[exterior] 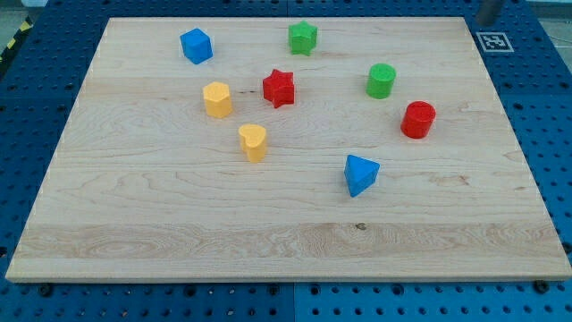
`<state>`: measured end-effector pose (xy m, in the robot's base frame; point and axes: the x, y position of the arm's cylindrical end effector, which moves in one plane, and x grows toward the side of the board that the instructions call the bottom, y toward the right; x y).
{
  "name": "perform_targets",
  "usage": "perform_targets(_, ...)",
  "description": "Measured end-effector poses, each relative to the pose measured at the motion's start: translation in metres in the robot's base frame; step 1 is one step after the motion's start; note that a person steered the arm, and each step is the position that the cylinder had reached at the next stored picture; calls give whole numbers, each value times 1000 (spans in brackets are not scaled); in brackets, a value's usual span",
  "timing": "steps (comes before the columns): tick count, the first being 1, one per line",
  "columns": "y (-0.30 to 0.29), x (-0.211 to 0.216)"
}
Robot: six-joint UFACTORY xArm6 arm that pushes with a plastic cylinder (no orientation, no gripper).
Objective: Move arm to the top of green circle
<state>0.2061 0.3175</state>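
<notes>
The green circle (pixel 381 80), a short green cylinder, stands right of the board's centre, towards the view's top. A grey rod end shows at the view's top right edge. My tip (pixel 487 21) is there, just above the board's top right corner and far up and to the right of the green circle. It touches no block. A red cylinder (pixel 417 119) stands just below and right of the green circle.
On the wooden board (pixel 134 224) also stand a green star (pixel 303 38), a blue cube (pixel 196 46), a red star (pixel 279 88), a yellow hexagon block (pixel 217 99), a yellow block (pixel 254 142) and a blue triangular block (pixel 359 173). A black-and-white tag (pixel 493 41) lies beside the top right corner.
</notes>
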Motion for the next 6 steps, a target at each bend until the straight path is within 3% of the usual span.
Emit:
perform_targets(2,-54,16)
perform_targets(4,-102,68)
perform_targets(6,-136,73)
